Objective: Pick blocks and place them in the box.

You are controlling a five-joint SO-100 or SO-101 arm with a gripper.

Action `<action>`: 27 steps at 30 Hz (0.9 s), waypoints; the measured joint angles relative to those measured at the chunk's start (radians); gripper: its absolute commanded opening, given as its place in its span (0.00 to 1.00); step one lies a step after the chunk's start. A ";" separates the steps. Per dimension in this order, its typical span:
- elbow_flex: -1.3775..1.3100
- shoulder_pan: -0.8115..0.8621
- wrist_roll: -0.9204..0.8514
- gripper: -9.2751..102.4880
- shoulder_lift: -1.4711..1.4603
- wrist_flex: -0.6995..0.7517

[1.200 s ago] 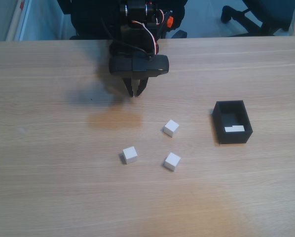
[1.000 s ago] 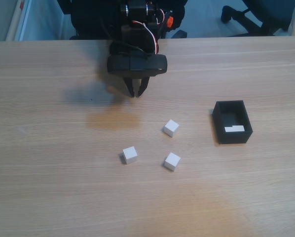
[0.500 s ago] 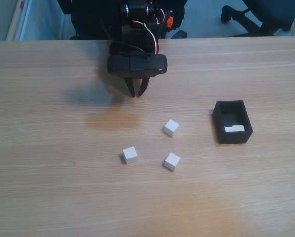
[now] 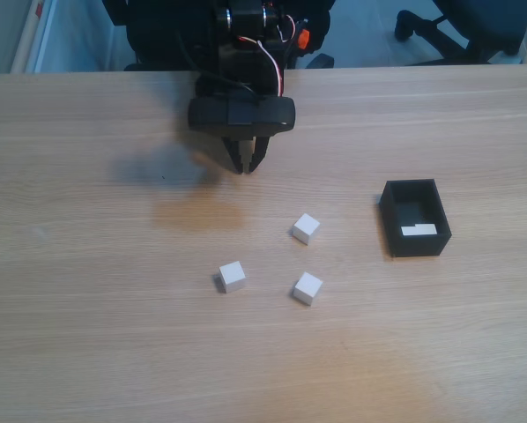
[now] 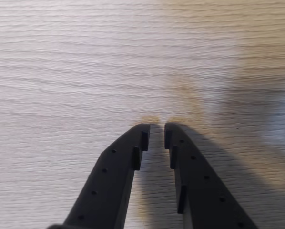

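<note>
The nearest block is seen down-right of the nearly closed, empty gripper at upper centre.

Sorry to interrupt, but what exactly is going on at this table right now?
A small robot arm is set to move white blocks into the black box. Its gripper is near the table's far edge, nearly closed and holding nothing. Three blocks lie on the wooden table; two more are already in the box.
</note>
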 measured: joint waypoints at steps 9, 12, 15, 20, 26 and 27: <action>-0.176 -0.075 0.123 0.09 -0.264 -0.104; -0.270 -0.104 0.193 0.11 -0.360 -0.146; -0.374 -0.135 0.275 0.12 -0.449 -0.172; -0.523 -0.178 0.411 0.16 -0.588 -0.184; -0.649 -0.219 0.543 0.22 -0.770 -0.184; -0.672 -0.221 0.566 0.22 -0.807 -0.186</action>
